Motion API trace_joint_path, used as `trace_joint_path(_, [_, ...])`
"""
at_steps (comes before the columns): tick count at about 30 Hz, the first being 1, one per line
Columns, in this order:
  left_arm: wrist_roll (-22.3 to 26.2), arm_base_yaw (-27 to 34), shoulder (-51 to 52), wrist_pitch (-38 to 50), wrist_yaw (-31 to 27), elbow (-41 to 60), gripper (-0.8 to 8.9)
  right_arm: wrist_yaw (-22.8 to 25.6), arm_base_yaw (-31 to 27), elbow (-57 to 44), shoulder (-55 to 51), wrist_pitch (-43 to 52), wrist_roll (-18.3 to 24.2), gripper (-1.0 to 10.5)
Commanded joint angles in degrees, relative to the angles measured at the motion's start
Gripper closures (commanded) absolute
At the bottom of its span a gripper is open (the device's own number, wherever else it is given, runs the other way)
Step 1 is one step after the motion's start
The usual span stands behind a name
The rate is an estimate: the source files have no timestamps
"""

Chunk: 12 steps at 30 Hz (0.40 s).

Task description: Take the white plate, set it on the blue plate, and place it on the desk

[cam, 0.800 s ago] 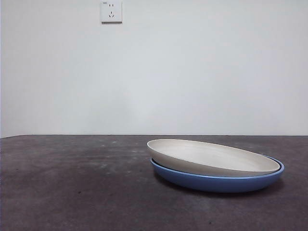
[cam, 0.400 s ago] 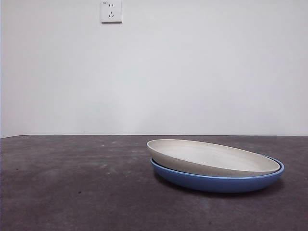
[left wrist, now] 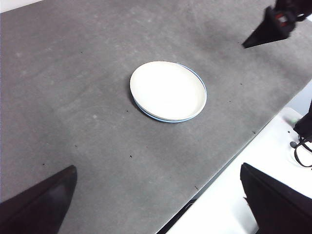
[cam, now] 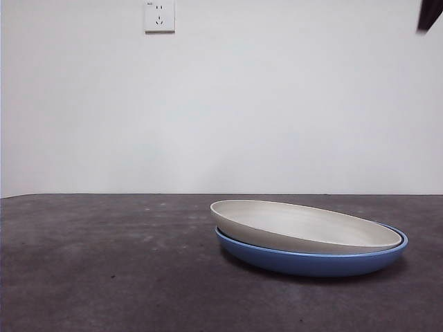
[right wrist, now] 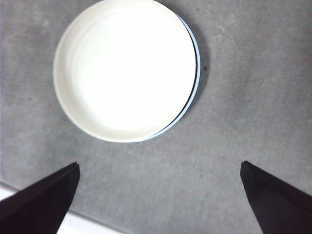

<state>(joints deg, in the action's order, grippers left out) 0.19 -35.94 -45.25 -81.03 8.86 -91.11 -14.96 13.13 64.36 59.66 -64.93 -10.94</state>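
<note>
The white plate [cam: 304, 225] lies stacked in the blue plate [cam: 311, 261], slightly tilted, on the desk [cam: 104, 263] at the right of the front view. My right gripper [right wrist: 160, 165] hangs open and empty high above the stacked white plate [right wrist: 126, 68]; the blue plate's rim [right wrist: 196, 63] shows along one side. A black tip [cam: 429, 14] at the top right corner of the front view is likely this gripper. My left gripper [left wrist: 157, 168] is open and empty, high and well away from the white plate [left wrist: 167, 90] and the blue plate's rim [left wrist: 163, 119].
The desk's edge [left wrist: 229, 163] runs close to the plates, with a white surface [left wrist: 219, 209] beyond it. The right arm's gripper [left wrist: 275, 27] shows in the left wrist view. A wall socket [cam: 160, 15] is on the back wall.
A black gripper tip has come into the front view's top right corner. The plates have not moved.
</note>
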Motion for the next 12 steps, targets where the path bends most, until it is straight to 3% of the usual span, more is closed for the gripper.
trace_joint_path(1, [0.74, -0.46, -0.39, -2.08, -0.31, -0.94, 2.15, -0.28, 0.26, -0.31, 4.22, 2.99, 0.02, 3.6])
trace_joint_path(12, [0.72, -0.46, -0.39, -2.08, -0.28, -0.92, 2.15, -0.04, -0.22, -3.43, 19.89, 13.42, 1.33, 3.6])
